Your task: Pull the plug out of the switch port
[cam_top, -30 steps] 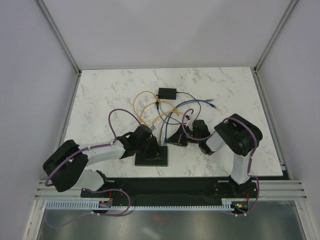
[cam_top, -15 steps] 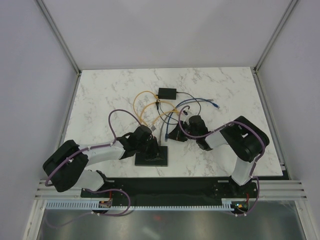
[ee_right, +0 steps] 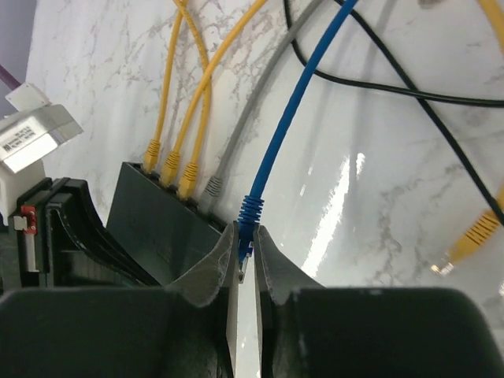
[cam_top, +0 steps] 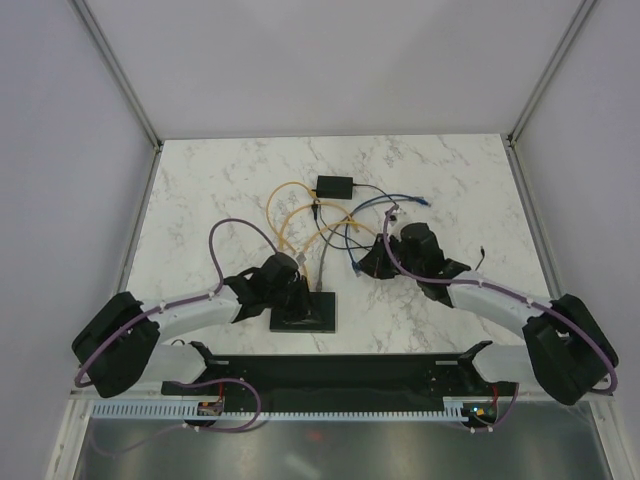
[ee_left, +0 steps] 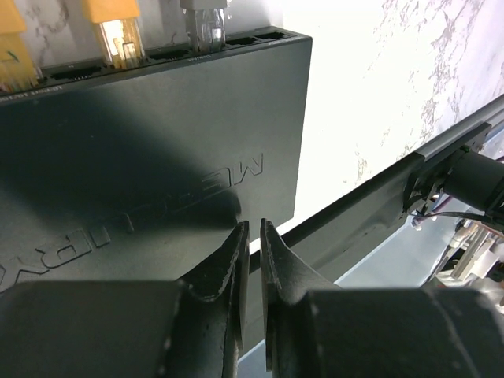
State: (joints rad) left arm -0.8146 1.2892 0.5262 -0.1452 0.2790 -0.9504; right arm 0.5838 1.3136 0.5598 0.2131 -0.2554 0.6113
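The switch (cam_top: 305, 314) is a flat black box at the near middle of the table. Three yellow plugs (ee_right: 169, 167) and a grey plug (ee_right: 213, 187) sit in its far edge. My left gripper (cam_top: 291, 298) is shut with its tips down on the switch's top (ee_left: 142, 150); the fingertips (ee_left: 240, 236) hold nothing. My right gripper (cam_top: 366, 265) is shut on the blue plug (ee_right: 249, 216), which is out of the port and held to the right of the switch (ee_right: 157, 232). Its blue cable (ee_right: 295, 102) runs away across the table.
A smaller black box (cam_top: 334, 185) with thin black leads lies at the far middle. Loose yellow, blue and black cables (cam_top: 330, 220) loop between it and the switch. A loose yellow plug (ee_right: 465, 240) lies to the right. The table's near edge and rail (ee_left: 441, 153) are just in front of the switch.
My right arm has stretched out to the right and its gripper has drawn the blue plug away from the switch. My left gripper has stayed on the switch.
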